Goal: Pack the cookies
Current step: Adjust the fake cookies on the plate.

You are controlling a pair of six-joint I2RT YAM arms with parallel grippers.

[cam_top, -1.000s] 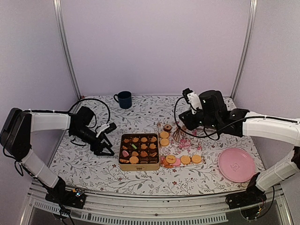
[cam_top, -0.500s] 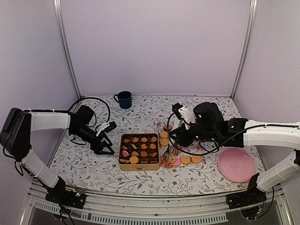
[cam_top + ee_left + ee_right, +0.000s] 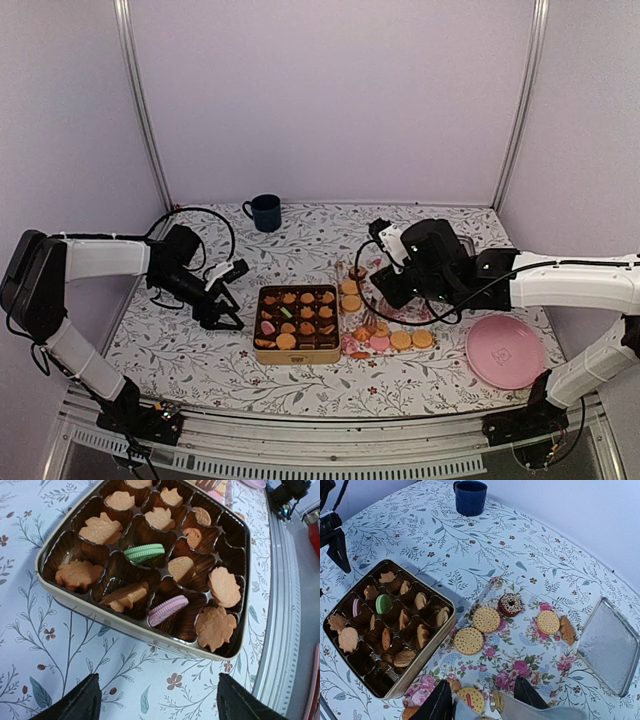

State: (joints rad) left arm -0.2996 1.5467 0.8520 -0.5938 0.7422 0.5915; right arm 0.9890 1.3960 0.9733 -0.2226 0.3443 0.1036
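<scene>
The left gripper [image 3: 157, 677] hangs with its jaws wide apart and empty, and the tin [image 3: 125, 625], partly filled, sits just ahead of it. Loose cookies [image 3: 485, 619] lie on the floral mat [image 3: 520, 669] beneath and ahead of the right gripper [image 3: 481, 682], whose jaws hold a pair of metal tongs. The tongs should drop squarely over one cookie, straddle its rim and close gently so the cookie doesn't crack.

Tin [image 3: 296, 356] open from above — right arm [image 3: 440, 262] overhangs the loose cookies [image 3: 402, 340] beside it.
</scene>
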